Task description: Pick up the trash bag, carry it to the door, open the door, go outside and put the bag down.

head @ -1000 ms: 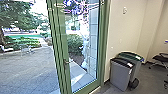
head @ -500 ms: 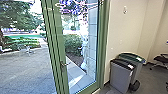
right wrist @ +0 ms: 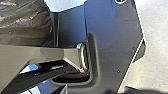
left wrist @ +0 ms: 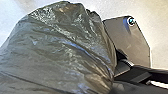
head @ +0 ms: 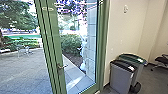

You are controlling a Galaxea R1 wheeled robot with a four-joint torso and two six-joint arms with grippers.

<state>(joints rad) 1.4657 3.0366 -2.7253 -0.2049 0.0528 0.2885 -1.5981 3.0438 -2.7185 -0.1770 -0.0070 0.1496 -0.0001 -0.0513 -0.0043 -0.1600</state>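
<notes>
The dark, shiny trash bag [left wrist: 60, 50] bulges large in the left wrist view, its film creased and drawn toward the robot's own black parts. Part of the bag [right wrist: 22, 22] also shows in the right wrist view, beside the robot's dark plate. Which gripper bears the bag, I cannot tell. In the head view stands the green-framed glass door [head: 55, 50], its metal handle [head: 61, 66] on the upright nearer the middle. Whether the door stands ajar is hard to tell.
Two grey bins, one with a black lid [head: 122, 77] and one with a green lid [head: 132, 58], stand by the wall right of the door. A chair [head: 162, 60] is farther right. Beyond the glass lie paving [head: 22, 67], outdoor furniture [head: 23, 50] and bushes [head: 71, 43].
The head view has shifted slightly. The door's handle upright now shows farther left against the frame at its right, and the glass between them looks wider.
</notes>
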